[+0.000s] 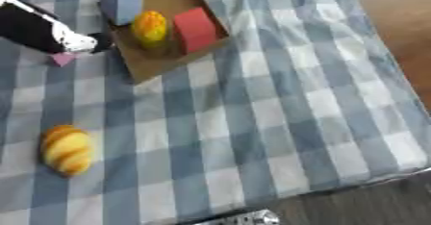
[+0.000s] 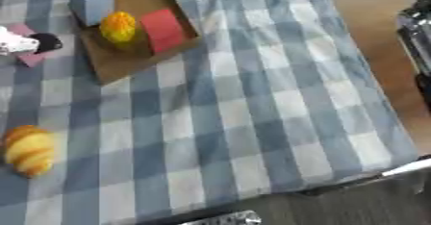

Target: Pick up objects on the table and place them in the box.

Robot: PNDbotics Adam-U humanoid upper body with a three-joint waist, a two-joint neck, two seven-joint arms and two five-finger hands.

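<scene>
An open brown cardboard box (image 1: pixel 151 63) lies at the upper left of the checked cloth. It holds a light blue block (image 1: pixel 120 0), a yellow-orange rounded thing (image 1: pixel 150 27) and a red block (image 1: pixel 195 29). A golden bread roll (image 1: pixel 66 149) lies on the cloth at the lower left. My left hand (image 1: pixel 50 34), black and white, reaches in from the upper left and ends just left of the box. It is over a small pink thing (image 1: pixel 63 59), partly hidden by it. Whether it holds the pink thing is unclear.
The blue-and-white checked cloth (image 1: pixel 278 113) covers the table, whose right edge drops to a wooden floor (image 1: pixel 404 22). Part of my right arm (image 2: pixel 417 31) shows at the right edge. A shiny metal part (image 1: pixel 252 218) sits at the table's near edge.
</scene>
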